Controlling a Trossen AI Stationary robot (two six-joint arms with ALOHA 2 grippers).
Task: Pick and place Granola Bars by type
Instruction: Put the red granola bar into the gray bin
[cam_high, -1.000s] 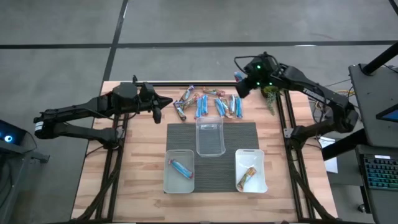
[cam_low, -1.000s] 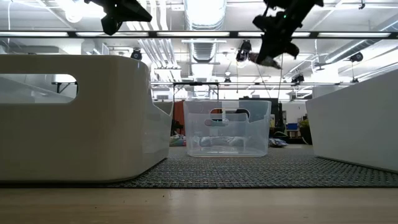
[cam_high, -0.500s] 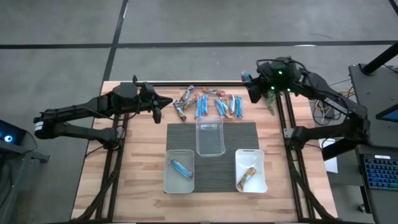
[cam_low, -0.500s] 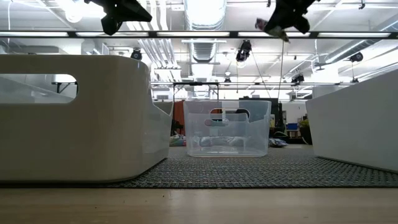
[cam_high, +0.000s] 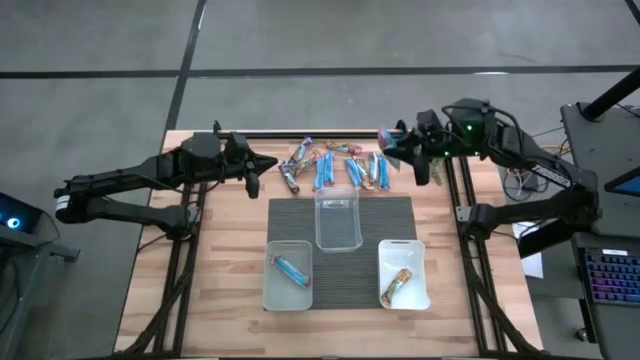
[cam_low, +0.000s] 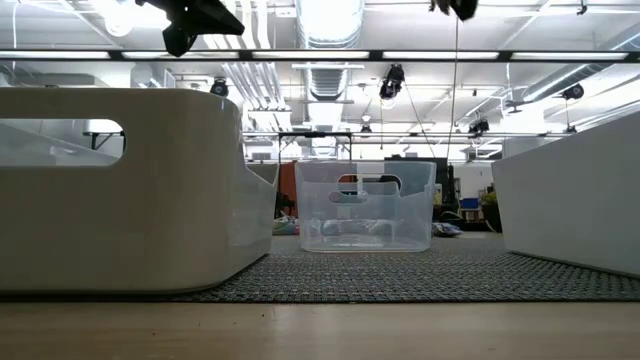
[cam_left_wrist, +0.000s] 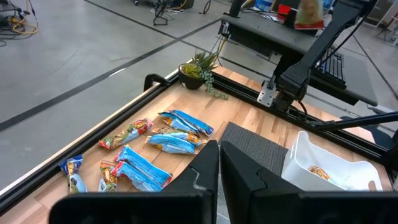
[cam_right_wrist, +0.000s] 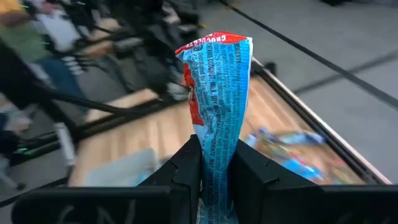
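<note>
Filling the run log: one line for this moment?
right tool: shut on blue-and-red wrapped granola bar, above table | left tool: shut, idle

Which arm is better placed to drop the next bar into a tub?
Right: the right hand already grips a blue granola bar above the table's far edge. The left hand is shut and empty beside the pile.

table (cam_high: 220, 260): light wood planks, matt
mat (cam_high: 295, 220): dark woven cloth, kinda rough
middle tub (cam_low: 365, 205): clear glossy plastic
Granola Bars (cam_high: 335, 165): shiny crinkly wrappers
</note>
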